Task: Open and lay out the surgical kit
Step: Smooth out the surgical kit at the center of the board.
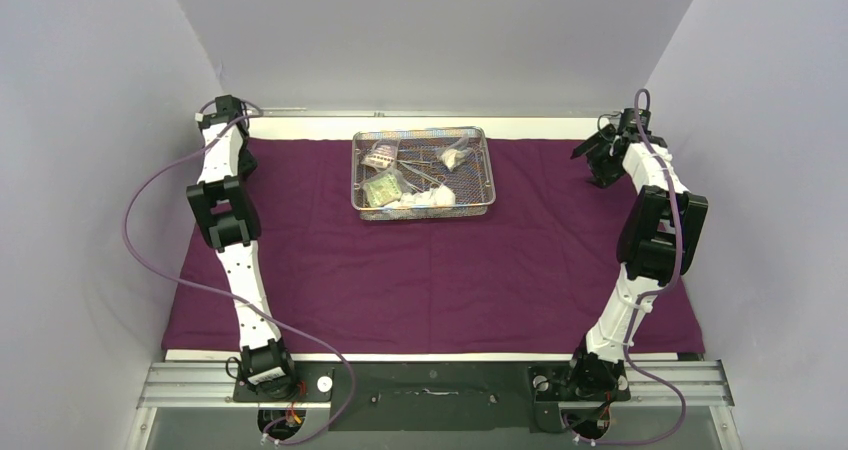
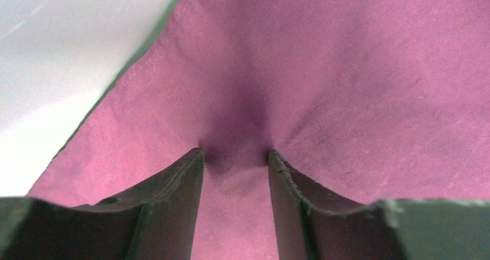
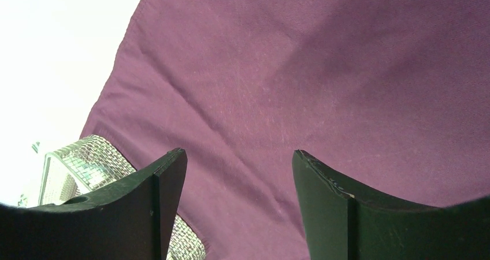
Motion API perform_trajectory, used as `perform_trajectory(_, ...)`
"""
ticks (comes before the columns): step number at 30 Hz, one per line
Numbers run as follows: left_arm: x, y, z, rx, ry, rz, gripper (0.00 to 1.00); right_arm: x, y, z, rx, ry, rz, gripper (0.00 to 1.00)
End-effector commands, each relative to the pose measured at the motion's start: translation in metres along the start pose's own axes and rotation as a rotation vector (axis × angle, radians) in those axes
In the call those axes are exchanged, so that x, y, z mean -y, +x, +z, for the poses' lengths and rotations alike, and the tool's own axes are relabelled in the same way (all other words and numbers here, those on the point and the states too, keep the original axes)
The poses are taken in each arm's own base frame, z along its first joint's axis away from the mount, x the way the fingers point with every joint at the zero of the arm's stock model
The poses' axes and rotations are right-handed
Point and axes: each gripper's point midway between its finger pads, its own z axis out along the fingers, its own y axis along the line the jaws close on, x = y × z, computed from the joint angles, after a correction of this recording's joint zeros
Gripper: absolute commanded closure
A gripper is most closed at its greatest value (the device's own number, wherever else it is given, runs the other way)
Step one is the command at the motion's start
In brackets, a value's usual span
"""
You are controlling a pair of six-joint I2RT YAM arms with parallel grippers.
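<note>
Presses the left gripper (image 2: pixel 236 153) onto the cloth (image 1: pixel 450 280) at its far left corner, fingers (image 2: pixel 185 182) a little apart, cloth bunched between. Holds the right gripper (image 3: pixel 238 153) over the far right corner, wide apart, empty. Tray (image 1: pixel 425 214) on the cloth, back middle.

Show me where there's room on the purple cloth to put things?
The biggest bare patch is the purple cloth from the mesh tray to its near edge. Bare strips also lie between tray and left arm, tray and right arm. Inside the tray it's crowded.
</note>
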Motion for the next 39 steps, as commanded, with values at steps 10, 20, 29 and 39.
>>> perform_trajectory(10,-0.011,-0.013,-0.007,0.028,-0.021,-0.013,1.0,-0.023,-0.013,-0.008,0.026,-0.043,0.006,0.37)
perform_trajectory(20,-0.026,-0.046,-0.06,0.314,-0.289,0.13,1.0,-0.022,-0.011,-0.008,0.016,-0.037,0.017,0.37)
perform_trajectory(29,-0.022,-0.061,-0.098,0.544,-0.533,0.206,1.0,-0.023,-0.01,-0.01,0.013,-0.04,0.03,0.38)
perform_trajectory(39,-0.014,-0.036,-0.084,0.409,-0.467,0.26,1.0,-0.022,-0.006,-0.01,0.009,-0.036,0.046,0.38)
